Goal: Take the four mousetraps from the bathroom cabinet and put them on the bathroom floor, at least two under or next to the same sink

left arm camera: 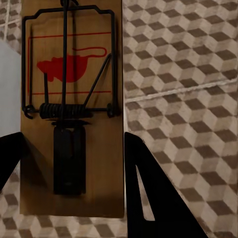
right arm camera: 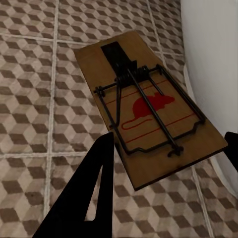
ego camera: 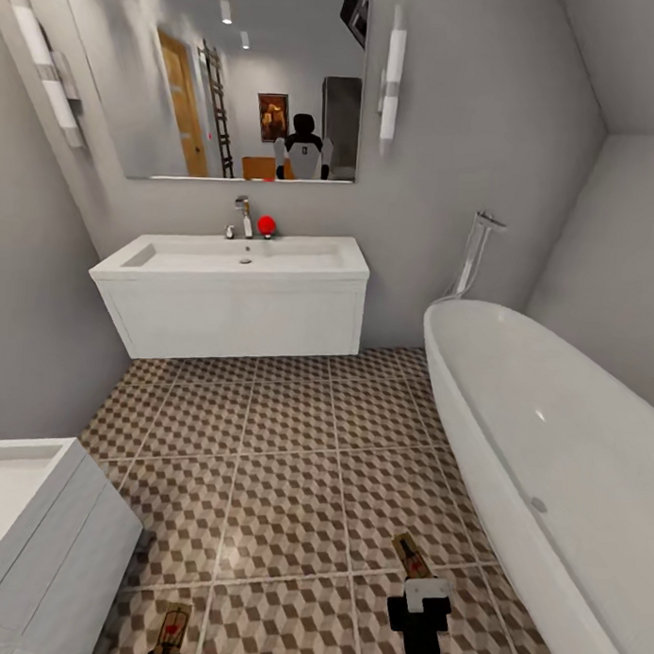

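I hold two mousetraps above the cube-patterned bathroom floor (ego camera: 284, 476). My left gripper (left arm camera: 74, 144) is shut on one mousetrap (left arm camera: 72, 99), a brown board with a red mouse mark; in the head view this mousetrap (ego camera: 173, 631) sits at the bottom edge. My right gripper (ego camera: 414, 587) is shut on the other mousetrap (ego camera: 409, 554), which points forward next to the bathtub. In the right wrist view that mousetrap (right arm camera: 148, 109) lies tilted between the black fingers (right arm camera: 84, 198). The white bathroom sink (ego camera: 235, 258) with its chrome tap (ego camera: 244, 216) stands ahead on a white vanity, well beyond both grippers. The cabinet is in view.
The white oval bathtub (ego camera: 549, 438) runs along the right side. A white boxy fixture (ego camera: 46, 534) stands at the lower left. A small red ball (ego camera: 265, 225) rests on the sink's back edge under a wall mirror (ego camera: 222, 78). Tiled floor stretches between me and the vanity.
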Tool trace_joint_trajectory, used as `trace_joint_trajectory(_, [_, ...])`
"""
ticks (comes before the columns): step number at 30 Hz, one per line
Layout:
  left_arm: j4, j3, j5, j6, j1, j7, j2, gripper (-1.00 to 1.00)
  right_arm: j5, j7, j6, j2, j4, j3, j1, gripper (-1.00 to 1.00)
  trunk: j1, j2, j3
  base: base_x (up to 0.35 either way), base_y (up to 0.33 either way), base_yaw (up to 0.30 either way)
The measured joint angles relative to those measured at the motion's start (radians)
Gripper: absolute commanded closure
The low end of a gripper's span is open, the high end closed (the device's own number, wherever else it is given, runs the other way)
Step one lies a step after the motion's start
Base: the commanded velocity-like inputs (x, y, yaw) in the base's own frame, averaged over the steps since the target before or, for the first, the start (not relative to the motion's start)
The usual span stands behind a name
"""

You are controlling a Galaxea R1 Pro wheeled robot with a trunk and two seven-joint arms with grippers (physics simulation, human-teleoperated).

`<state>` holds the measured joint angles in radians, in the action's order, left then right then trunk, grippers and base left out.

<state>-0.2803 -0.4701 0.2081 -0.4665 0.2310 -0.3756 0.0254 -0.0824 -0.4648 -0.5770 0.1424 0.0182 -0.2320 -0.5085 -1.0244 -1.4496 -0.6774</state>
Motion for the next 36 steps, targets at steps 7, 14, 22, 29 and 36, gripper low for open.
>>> trace_joint_trajectory(7, [0.000, 0.000, 0.000, 0.000, 0.000, 0.000, 0.000, 1.00, 0.000, 0.000, 0.000, 0.000, 0.000, 0.000, 0.000, 1.00, 0.000, 0.000, 0.000, 0.331, 0.000, 0.001])
trace_joint_trajectory(14, [0.000, 0.000, 0.000, 0.000, 0.000, 0.000, 0.000, 1.00, 0.000, 0.000, 0.000, 0.000, 0.000, 0.000, 0.000, 1.00, 0.000, 0.000, 0.000, 0.331, 0.000, 0.122])
trace_joint_trajectory(22, [0.000, 0.000, 0.000, 0.000, 0.000, 0.000, 0.000, 1.00, 0.000, 0.000, 0.001, 0.000, 0.000, 0.000, 0.000, 1.00, 0.000, 0.000, 0.000, 0.331, 0.000, 0.089])
trace_joint_trajectory(29, [0.000, 0.000, 0.000, 0.000, 0.000, 0.001, 0.000, 1.00, 0.000, 0.000, 0.003, 0.000, 0.000, 0.000, 0.000, 1.00, 0.000, 0.000, 0.000, 0.331, 0.000, 0.005])
trace_joint_trajectory(36, [0.000, 0.000, 0.000, 0.000, 0.000, 0.001, 0.000, 1.00, 0.000, 0.000, 0.003, 0.000, 0.000, 0.000, 0.000, 1.00, 0.000, 0.000, 0.000, 0.331, 0.000, 0.000])
